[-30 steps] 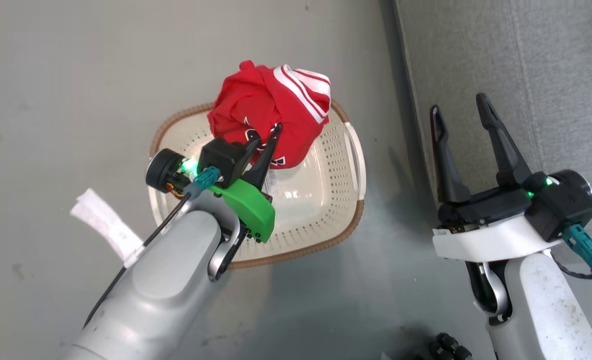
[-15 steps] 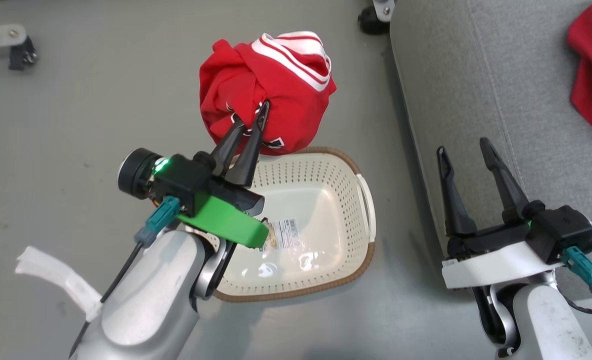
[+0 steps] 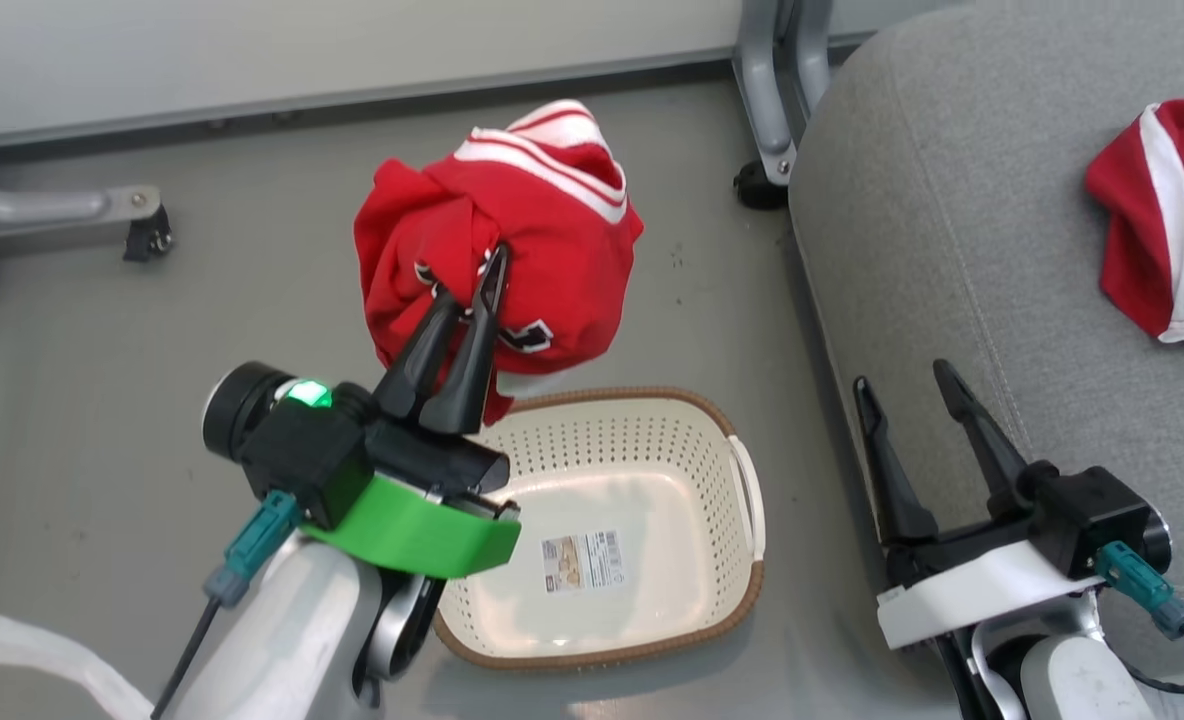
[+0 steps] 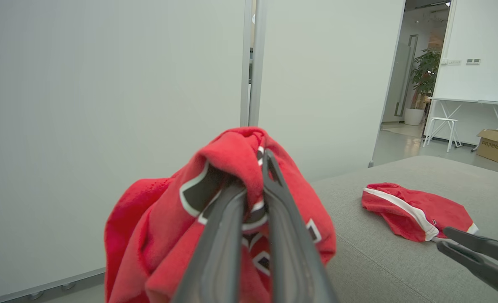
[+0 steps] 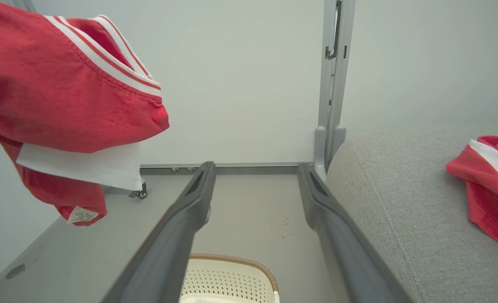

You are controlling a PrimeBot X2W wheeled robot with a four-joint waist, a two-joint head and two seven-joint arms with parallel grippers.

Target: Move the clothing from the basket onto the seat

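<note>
The left gripper [image 3: 487,280] is pinched shut on the red shirt [image 3: 542,215], which hangs in the air just past the basket [image 3: 742,590]. The seat [image 3: 952,250] lies to the shirt's right, with the other red shirt [image 3: 1147,230] on it. The right gripper [image 3: 901,378] is spread wide, holding nothing.
</note>
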